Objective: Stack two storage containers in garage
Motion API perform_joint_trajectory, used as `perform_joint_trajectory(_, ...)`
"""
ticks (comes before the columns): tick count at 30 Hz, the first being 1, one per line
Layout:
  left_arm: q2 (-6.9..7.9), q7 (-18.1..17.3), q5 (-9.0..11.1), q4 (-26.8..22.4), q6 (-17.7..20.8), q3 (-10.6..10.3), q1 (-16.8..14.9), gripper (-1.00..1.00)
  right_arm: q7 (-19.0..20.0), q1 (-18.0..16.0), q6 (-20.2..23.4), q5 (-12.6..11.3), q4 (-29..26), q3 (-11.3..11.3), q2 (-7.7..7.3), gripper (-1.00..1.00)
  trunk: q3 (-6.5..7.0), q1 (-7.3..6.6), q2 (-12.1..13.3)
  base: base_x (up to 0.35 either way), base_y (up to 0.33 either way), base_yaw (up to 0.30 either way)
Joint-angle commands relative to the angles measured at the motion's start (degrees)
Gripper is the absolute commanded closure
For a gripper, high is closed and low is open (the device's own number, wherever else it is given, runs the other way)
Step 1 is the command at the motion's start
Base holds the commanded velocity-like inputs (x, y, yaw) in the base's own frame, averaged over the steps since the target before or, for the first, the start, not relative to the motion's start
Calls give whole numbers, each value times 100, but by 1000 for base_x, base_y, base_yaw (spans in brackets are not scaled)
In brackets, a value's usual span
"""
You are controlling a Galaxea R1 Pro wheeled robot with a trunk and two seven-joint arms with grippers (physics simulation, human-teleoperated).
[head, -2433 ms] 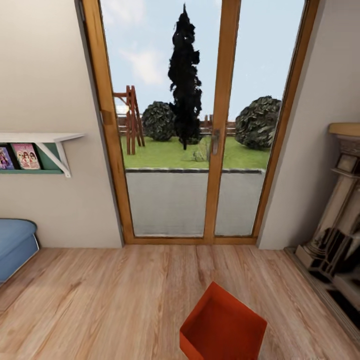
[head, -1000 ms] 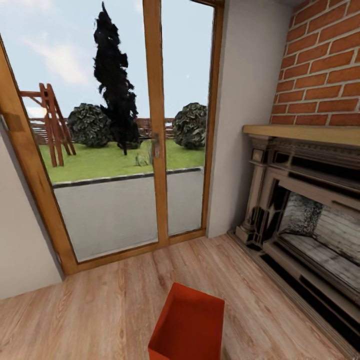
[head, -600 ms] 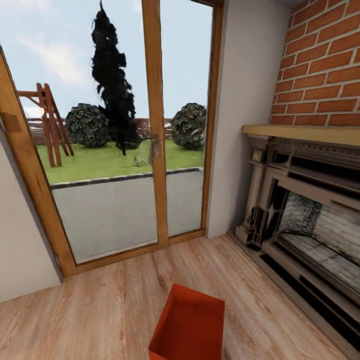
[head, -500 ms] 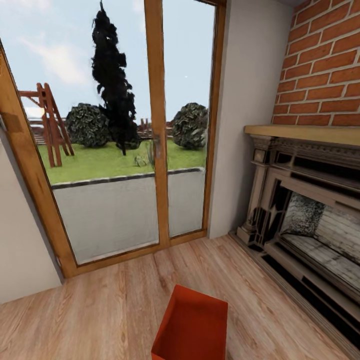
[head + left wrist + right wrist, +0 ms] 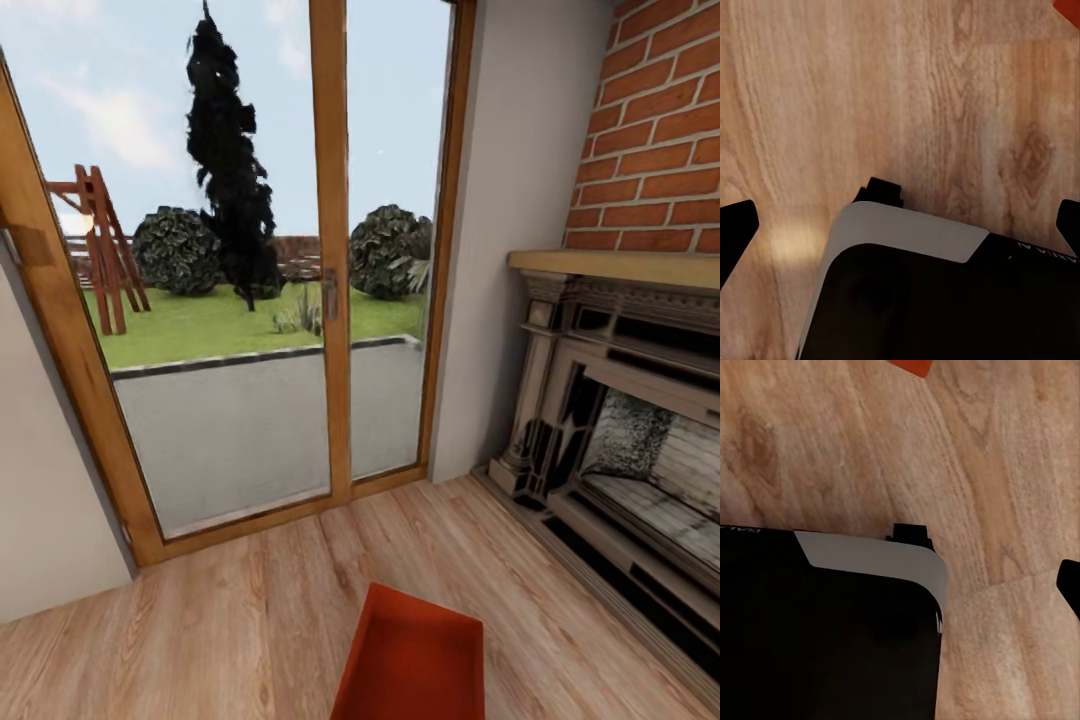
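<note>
**Base creeping toward the first container, nothing gripped**

My head view has slid left since a moment ago: the glass door and brick fireplace sit further right, so I'm moving, not the room. The storage container rests on the living room planks, now lower in frame, closer. Left gripper spread wide, empty; right, the same.

Your head view cuts the container at the lower edge; its near end is out of frame. The fireplace runs off the right edge. In each wrist view you get just a red corner. Claw states: both open, empty.
</note>
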Motion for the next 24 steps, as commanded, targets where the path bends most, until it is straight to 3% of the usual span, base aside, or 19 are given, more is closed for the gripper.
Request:
perform_joint_trajectory(1,0,14,37,2,-15,-37,-3,-100,16,-8,-34,-20,17,41,-1,-100,-6,0,-4,29,28,0)
perform_joint_trajectory(11,-1,17,37,2,-19,-37,-3,-100,16,-8,-49,-26,17,41,-4,-100,-6,0,-4,5,5,-17)
perform_joint_trajectory(24,0,15,37,2,-19,-37,-3,-100,16,-8,-21,-29,17,41,-1,-100,-6,0,-4,0,0,-240)
